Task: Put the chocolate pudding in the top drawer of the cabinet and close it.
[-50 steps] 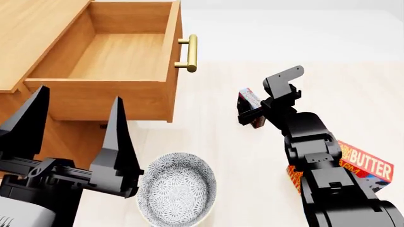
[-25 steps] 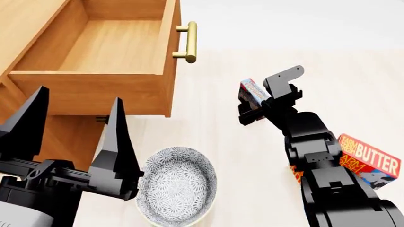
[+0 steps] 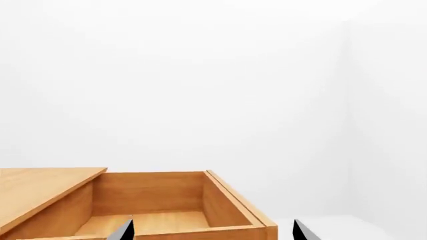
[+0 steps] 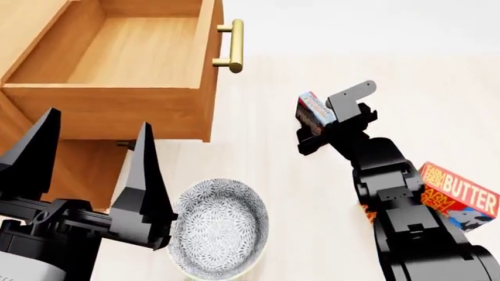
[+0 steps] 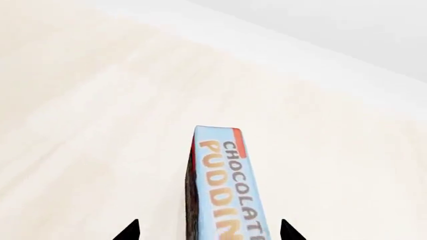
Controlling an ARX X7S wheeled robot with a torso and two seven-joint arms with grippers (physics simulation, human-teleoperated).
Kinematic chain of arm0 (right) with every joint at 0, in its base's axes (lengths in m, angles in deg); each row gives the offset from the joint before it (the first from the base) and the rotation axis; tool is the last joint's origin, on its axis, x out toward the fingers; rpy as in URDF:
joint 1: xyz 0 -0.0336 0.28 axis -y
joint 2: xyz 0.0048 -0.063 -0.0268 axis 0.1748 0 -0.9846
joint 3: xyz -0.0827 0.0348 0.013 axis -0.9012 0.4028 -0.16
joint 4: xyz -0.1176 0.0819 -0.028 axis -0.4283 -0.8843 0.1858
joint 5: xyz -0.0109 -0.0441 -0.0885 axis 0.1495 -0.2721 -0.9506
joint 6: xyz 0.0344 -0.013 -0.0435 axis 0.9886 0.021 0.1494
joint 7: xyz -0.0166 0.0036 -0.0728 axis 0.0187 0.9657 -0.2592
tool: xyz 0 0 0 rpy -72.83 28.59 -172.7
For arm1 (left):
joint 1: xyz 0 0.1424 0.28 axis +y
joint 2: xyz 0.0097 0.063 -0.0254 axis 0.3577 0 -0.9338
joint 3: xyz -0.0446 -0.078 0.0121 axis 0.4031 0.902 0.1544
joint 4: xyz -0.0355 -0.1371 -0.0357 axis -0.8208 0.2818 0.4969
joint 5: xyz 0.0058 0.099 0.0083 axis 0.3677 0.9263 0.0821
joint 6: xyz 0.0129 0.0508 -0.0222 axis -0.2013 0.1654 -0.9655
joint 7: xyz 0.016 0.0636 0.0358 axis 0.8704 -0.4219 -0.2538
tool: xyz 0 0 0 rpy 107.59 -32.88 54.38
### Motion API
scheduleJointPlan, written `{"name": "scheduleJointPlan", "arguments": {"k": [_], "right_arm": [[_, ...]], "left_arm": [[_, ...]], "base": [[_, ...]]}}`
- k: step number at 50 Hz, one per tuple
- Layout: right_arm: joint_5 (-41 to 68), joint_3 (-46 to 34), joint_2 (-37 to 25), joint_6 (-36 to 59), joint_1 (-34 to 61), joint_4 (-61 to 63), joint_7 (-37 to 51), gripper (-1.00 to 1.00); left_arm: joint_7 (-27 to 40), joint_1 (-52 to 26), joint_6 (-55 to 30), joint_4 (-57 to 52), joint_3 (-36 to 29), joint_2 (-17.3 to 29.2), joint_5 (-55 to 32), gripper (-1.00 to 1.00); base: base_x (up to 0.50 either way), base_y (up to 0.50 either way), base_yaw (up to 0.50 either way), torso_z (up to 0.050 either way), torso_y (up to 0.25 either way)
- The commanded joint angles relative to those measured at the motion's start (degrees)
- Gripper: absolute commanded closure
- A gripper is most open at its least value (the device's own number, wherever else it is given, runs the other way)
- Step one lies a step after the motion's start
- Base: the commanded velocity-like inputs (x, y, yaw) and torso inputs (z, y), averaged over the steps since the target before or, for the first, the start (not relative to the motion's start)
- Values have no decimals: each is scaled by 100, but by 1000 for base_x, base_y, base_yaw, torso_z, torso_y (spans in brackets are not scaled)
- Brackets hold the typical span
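Chocolate pudding (image 4: 314, 109) not yet in right gripper (image 4: 311, 124) — blue side up, red-edged.

The left hand (image 4: 86, 158) is raised with fingers spread apart; the right hand (image 4: 311, 126) is extended forward, fingers open.

The pudding carton (image 5: 223, 192), at the lower middle of the right wrist frame, reads "CHOCOLATE PUDDIN", cut by the edge. The red box (image 4: 461, 202), lower right in the head frame, reads "BUTTER".

Bright, even, shadowless simulator light; all views sharp, without glare.
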Motion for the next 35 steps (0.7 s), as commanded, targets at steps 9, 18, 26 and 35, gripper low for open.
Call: {"name": "scheduleJointPlan", "arguments": {"k": [9, 18, 26, 35], "right_arm": [[38, -137, -15, 39, 25, -8, 105, -100], [49, -170, -35, 43, 47, -8, 138, -100], [62, -194, -26, 44, 43, -8, 126, -100], [80, -197, -30, 32, 55, -8, 124, 100]], "left_arm": [[48, 8, 106, 38, -3, 59, -67, -100], [77, -2, 111, 39, -46, 82, -41, -100], [135, -35, 76, 11, -69, 113, -41, -100], [189, -79, 44, -8, -122, 136, -22, -100]], "base": [[0, 0, 0, 0, -138], [0, 0, 0, 0, 0], [0, 0, 0, 0, 0], [0, 0, 0, 0, 0]]}}
